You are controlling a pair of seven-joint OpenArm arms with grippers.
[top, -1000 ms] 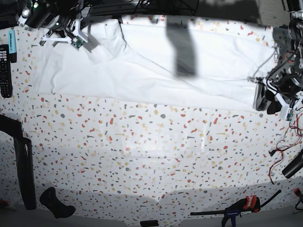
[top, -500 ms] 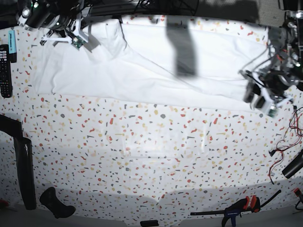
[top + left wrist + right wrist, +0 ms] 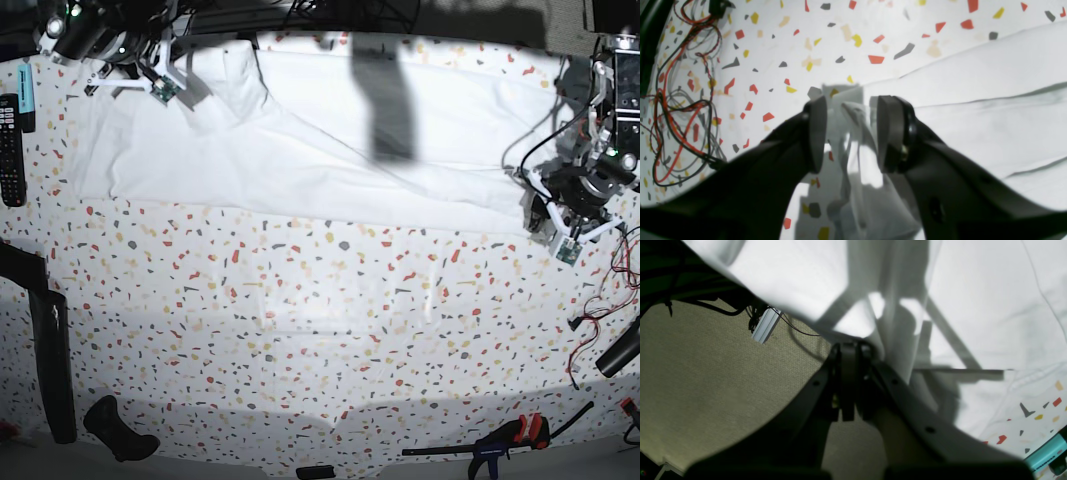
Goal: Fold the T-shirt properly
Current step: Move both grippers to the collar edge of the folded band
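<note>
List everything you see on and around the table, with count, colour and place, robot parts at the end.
T-shirt: one, white, spread along the table's far side
tabletop: one, white with red, yellow and grey flecks, under the T-shirt
remote control: one, black, left edge
cyan cylindrical item: one, beside the remote control
bar clamp: one, black, red and blue, near edge, right of middle
wires: several, red and black, right edge
black angled part: one, left side
black curved object: one, near left corner
floor: one, brownish grey, past the table edge
left gripper: one, black, open around a T-shirt fold
right gripper: one, black, shut, at the T-shirt's far left
</note>
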